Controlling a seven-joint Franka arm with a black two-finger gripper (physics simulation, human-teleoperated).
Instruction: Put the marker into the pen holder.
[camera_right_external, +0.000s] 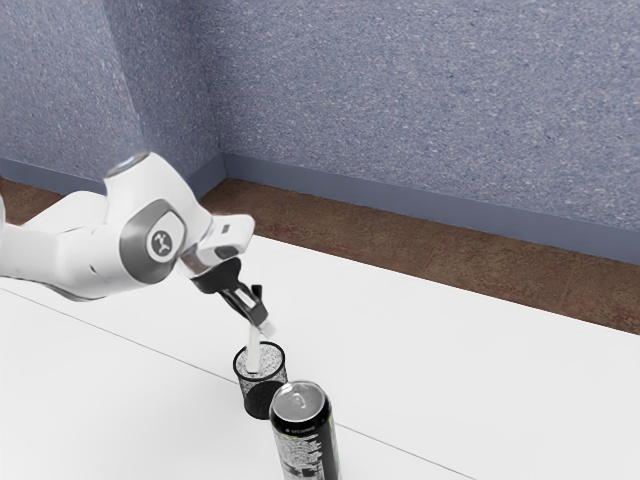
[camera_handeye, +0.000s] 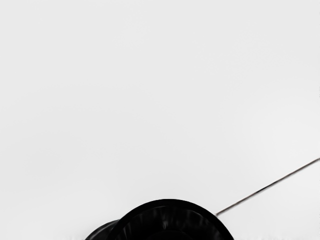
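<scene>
– Please, where is the marker now?
– The slim white marker with a black end (camera_right_external: 253, 350) stands nearly upright. Its lower end is, I believe, just inside the mouth of the round black mesh pen holder (camera_right_external: 264, 402), on the smooth white table (camera_right_external: 130, 400).
– And the jaws of the black two-finger gripper (camera_right_external: 260, 318)?
– They pinch the marker, as I judge it. The rounded white robot arm (camera_right_external: 150, 225) reaches in from about eleven o'clock of the holder, in the exterior view.
– So, is the task finished?
– Almost. The aiming looks done; what is left is to lower the marker, release it and go away upward.
– Is there some danger?
– The tall black can with silver top (camera_right_external: 303, 430) is just beside, at five o'clock. A sideways push could disturb it.
</scene>
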